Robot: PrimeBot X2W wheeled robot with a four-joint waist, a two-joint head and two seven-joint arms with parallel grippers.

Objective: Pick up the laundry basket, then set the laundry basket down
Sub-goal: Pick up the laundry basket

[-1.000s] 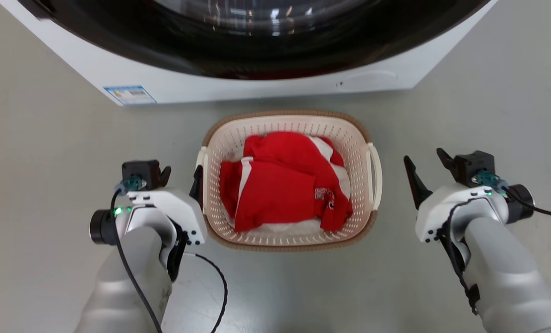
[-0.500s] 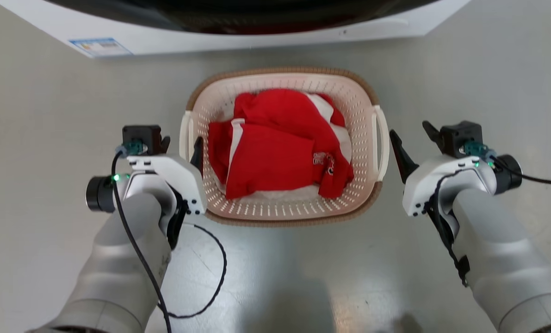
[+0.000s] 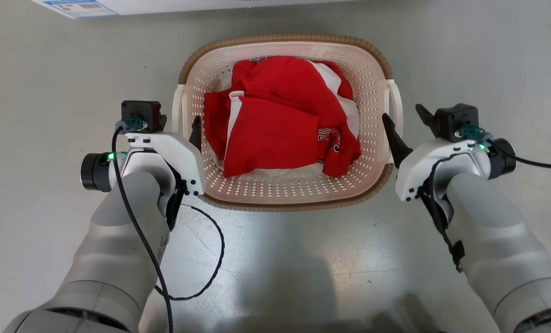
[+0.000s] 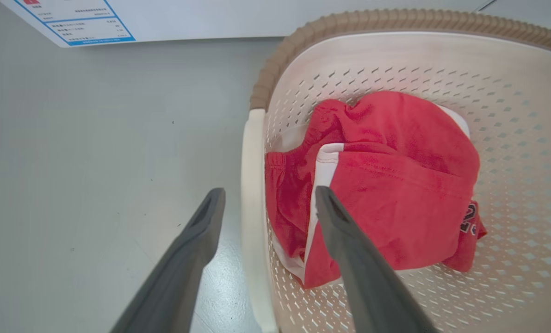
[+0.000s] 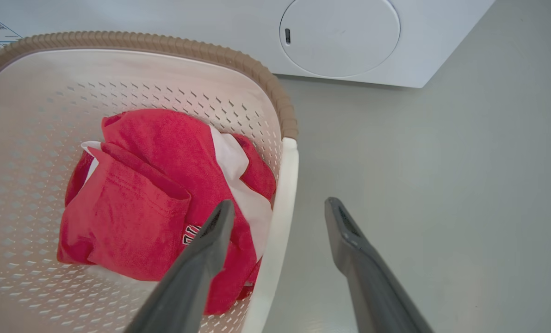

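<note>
Laundry basket [image 3: 284, 203], cream, perforated, brown-rimmed, holds red clothing [image 3: 275, 134], lettering unreadable. Left gripper [image 4: 269, 194] and right gripper [image 5: 280, 204] fingers spread open astride its handles [image 4: 252, 185].

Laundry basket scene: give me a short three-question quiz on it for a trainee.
1. True or false: the left gripper and right gripper are both open, each with a handle of the basket between its fingers.
2. What lies in the basket? A) red and white clothing B) blue towels C) nothing
3. Fill in: the basket's woven-look rim is ____.
Key: 1 true; 2 A; 3 brown.
</note>
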